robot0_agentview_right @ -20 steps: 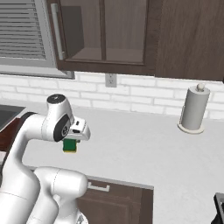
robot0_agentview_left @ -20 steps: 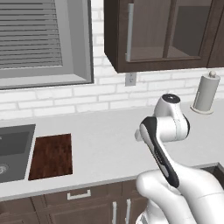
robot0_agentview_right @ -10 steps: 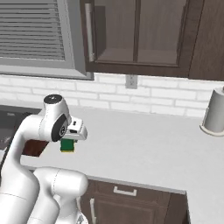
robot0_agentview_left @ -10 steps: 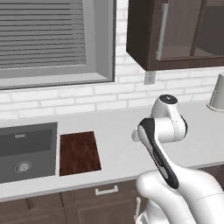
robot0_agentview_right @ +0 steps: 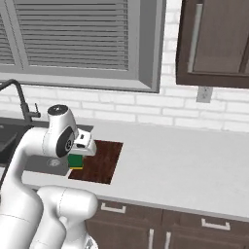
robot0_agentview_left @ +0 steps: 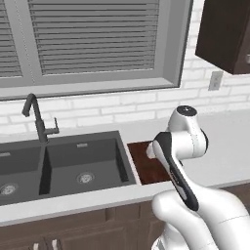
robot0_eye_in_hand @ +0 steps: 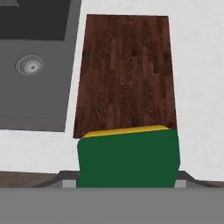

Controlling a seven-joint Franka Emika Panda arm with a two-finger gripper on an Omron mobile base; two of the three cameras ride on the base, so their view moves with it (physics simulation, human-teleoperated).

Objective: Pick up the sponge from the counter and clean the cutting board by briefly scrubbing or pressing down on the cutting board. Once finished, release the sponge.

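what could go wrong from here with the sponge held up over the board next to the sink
1. The sponge hangs above the near edge of the cutting board, not its middle; pressing straight down might land partly on the counter.
2. The sink lies right beside the board; a sideways scrub or careless release could drop the sponge into the basin.
3. The gripper seems to hold the sponge's end, so hard scrubbing might work it loose.

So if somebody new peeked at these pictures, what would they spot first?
Probably the big white robot arm in front, with a green and yellow sponge pinched in its tool. Just below it a dark reddish wooden cutting board lies flat on the pale counter, and the sponge hangs above the board's near edge. Next to the board sits a dark grey double sink with a black faucet under the window blinds.
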